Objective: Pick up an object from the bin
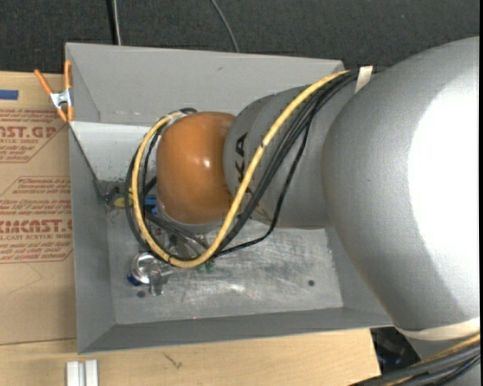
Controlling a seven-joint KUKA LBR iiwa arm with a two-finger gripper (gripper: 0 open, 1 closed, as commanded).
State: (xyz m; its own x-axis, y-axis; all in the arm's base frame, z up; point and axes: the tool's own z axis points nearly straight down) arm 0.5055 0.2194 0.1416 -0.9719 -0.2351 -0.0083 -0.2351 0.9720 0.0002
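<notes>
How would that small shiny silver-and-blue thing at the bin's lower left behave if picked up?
The silver-and-blue thing looks metallic, so it is probably stiff and heavyish for its size. Its glossy surface may slip. Its uneven shape suggests it would tip rather than roll.

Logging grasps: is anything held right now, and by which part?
Cannot be told: the arm's orange cover hides what is under it. A small metal-and-blue thing lies on the bin floor beside it.

Even light; glare on arm (pixel 435 183), orange cover (pixel 195 163).
</notes>
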